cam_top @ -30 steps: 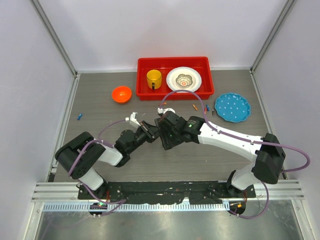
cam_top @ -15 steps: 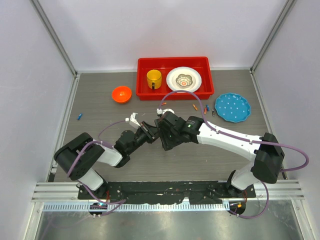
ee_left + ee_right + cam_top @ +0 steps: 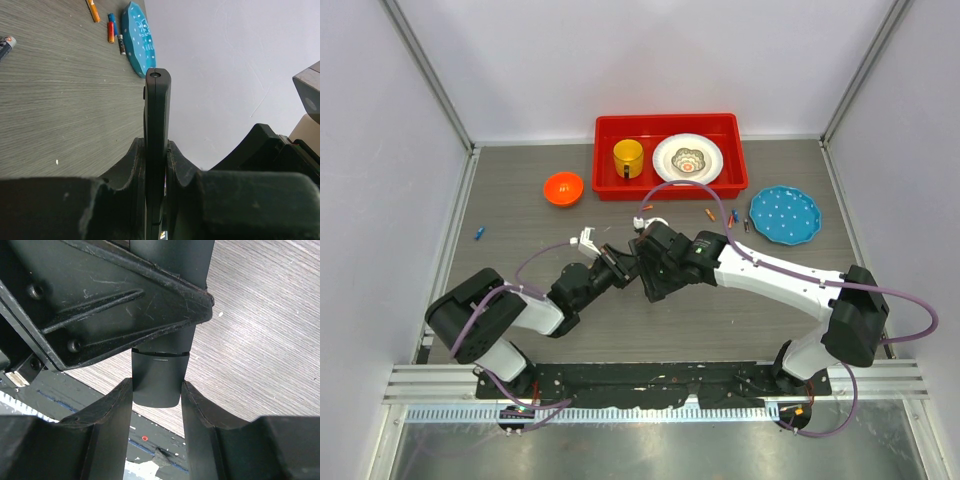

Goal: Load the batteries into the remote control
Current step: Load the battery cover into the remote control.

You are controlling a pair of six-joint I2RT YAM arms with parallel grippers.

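Hidden overhead: left hand (image 3: 156,150) clamps remote control (image 3: 157,100); right hand (image 3: 156,387) seemingly too.

Both arms share one scheme: black joint housings linked by white shells. The right arm (image 3: 775,278), at lower right of the overhead view, carries a long white shell and a blocky black joint. The left arm (image 3: 535,312), at lower left, has a shorter white shell. Thin purple cables (image 3: 936,322) loop off each. The right fingers (image 3: 107,415) are matte black, scuffed and curved — a left finger (image 3: 100,305), upper left of that view, is ribbed with recessed screws.
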